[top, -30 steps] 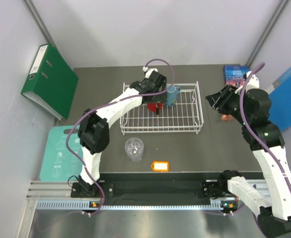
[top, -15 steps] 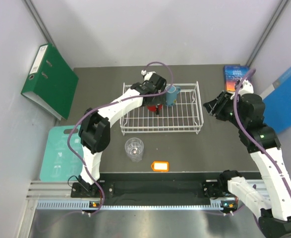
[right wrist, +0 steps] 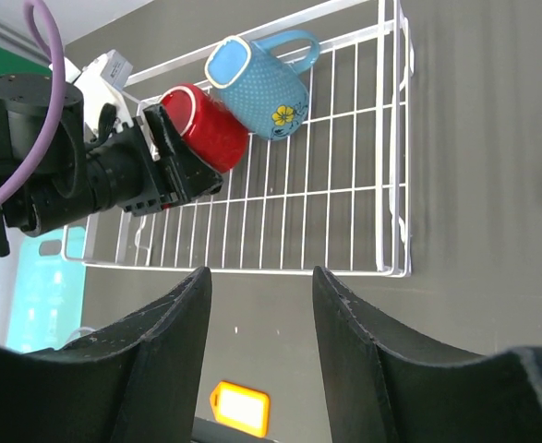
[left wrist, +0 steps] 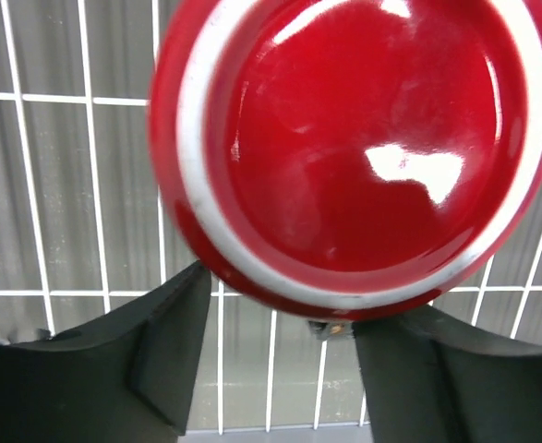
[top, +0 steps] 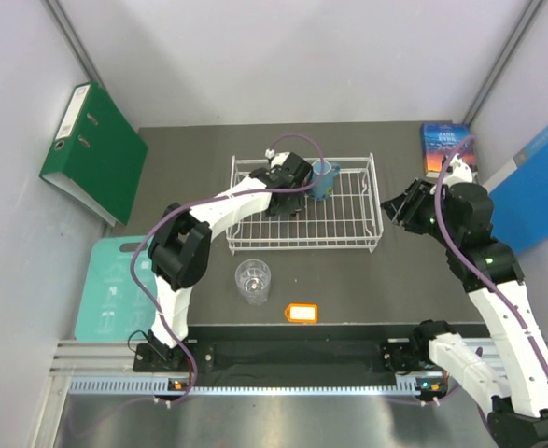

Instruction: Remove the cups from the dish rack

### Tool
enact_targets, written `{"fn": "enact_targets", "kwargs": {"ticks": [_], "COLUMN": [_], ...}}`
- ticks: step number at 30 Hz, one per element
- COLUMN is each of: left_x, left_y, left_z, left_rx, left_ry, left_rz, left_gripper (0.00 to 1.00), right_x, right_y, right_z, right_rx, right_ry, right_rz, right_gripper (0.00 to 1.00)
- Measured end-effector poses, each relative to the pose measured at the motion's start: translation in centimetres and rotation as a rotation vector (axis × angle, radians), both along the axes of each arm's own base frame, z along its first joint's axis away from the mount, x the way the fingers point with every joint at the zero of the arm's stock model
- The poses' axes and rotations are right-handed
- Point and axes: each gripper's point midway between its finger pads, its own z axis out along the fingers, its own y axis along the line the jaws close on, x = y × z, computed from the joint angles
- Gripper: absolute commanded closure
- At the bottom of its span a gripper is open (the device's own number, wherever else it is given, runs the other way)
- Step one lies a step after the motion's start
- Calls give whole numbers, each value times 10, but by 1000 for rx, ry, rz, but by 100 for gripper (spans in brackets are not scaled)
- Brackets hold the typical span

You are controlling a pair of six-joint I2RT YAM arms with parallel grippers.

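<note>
The white wire dish rack (top: 348,233) stands mid-table. A glossy red mug (right wrist: 206,125) stands upside down in the rack's far left part. Its base fills the left wrist view (left wrist: 354,148). My left gripper (top: 288,194) is open, its fingertips (left wrist: 174,341) right at the mug's lower edge, and it hides the mug from above. A light blue mug (top: 325,177) lies beside it, flower pattern showing (right wrist: 261,88). A clear glass tumbler (top: 253,280) stands on the table in front of the rack. My right gripper (top: 400,207) is open and empty, just right of the rack. The salmon-pink mug is hidden.
An orange tag (top: 302,312) lies near the front edge, also in the right wrist view (right wrist: 239,408). A green binder (top: 91,149) and a teal board (top: 115,289) lie at the left. A book (top: 442,140) and a blue folder (top: 535,187) lie at the right.
My left gripper has moved down onto the red mug, which it now covers from above. My right arm has moved down a little at the rack's right side.
</note>
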Motion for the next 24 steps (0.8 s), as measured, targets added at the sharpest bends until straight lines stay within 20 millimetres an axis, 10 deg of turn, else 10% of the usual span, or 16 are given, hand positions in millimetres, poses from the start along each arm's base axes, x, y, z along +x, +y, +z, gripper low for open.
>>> {"fn": "enact_targets", "kwargs": {"ticks": [10,24], "left_x": [2,-7], "left_y": [1,5], "left_z": [2,2], "left_rx": [-3,6], "left_ry": [-38,-52], "left_rz": [-22,-69], "left_gripper": [95,100], "right_x": [-4,-7], "right_y": [-1,-1], "right_z": [-6,-16], "right_rx": [-1,11], "right_ry": [3,22], "right_rz": [0,-8], "right_gripper": [52,52]}}
